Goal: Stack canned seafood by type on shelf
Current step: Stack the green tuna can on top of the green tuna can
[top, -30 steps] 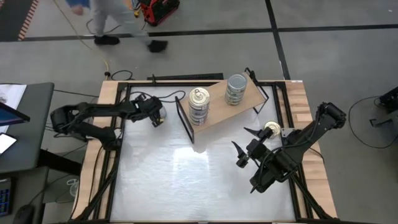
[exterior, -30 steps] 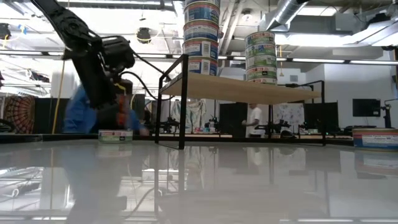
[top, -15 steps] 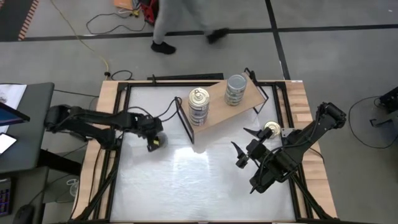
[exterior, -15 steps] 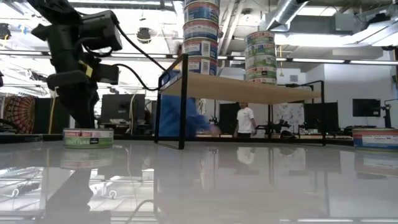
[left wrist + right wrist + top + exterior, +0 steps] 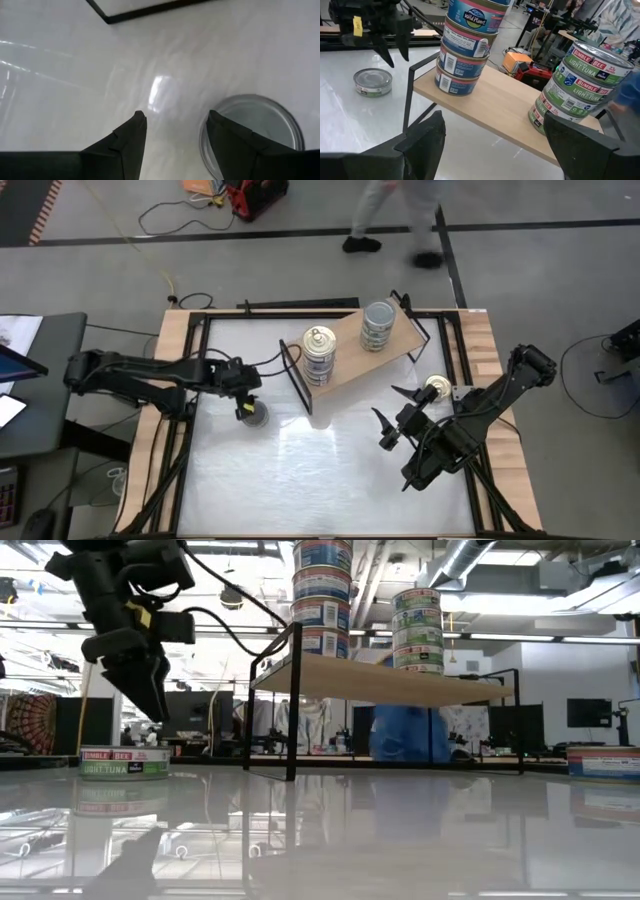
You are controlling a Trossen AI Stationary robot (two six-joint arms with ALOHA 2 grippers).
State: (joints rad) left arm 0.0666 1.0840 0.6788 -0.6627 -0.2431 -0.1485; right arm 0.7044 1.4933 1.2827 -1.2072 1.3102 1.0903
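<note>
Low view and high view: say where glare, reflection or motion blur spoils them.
Low view: the glossy white tabletop mirrors the ceiling lights and the low round green-labelled tin; a person in blue behind the light tan wooden shelf is smeared. High view: a bright glare patch lies on the tabletop below the shelf; a walking person's legs blur.

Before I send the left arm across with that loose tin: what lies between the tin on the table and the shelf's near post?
Nothing. In the low view, only bare white tabletop separates the loose tin from the shelf post; the high view agrees.

Blue stack (image 5: pixel 466 47) reads "Wild Planet"; green-banded stack (image 5: pixel 575 87) "Bumble Bee Light Tuna".
</note>
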